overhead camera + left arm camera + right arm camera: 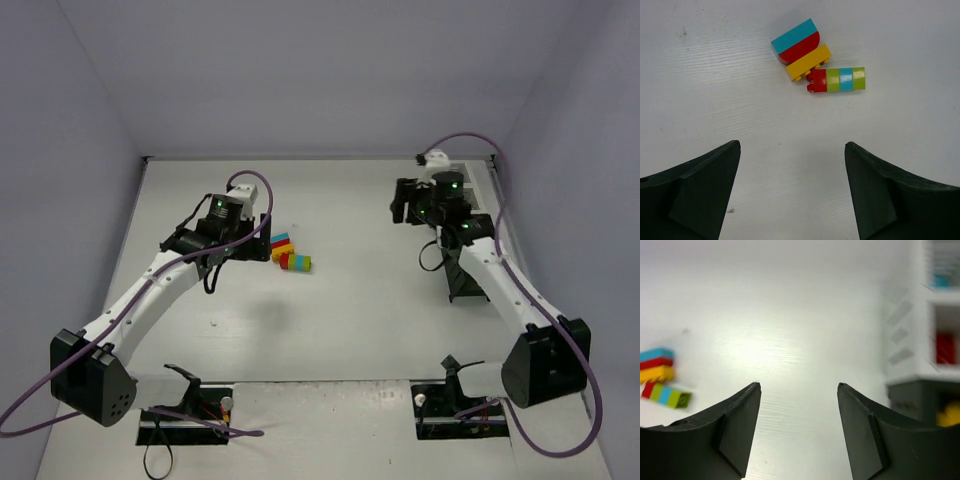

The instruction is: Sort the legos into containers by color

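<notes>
Both arms' jaws are gaping wide and empty as the legos point(817, 62) are lying clustered on the white tabletop point(715, 100), just ahead of the left arm point(150, 295), well apart from the containers point(900, 335) near the right arm point(510, 280). Light, rigid, glossy plastic, the studded bricks are likely inviting a pinch across flat sides; the rounded cyan-and-red piece point(796, 41) may slip.

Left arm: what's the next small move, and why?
Likely hold the left gripper about where it is while the right one comes to the lego cluster: its jaws stand open and empty, and the cluster lies on the table just ahead of the left one.
</notes>
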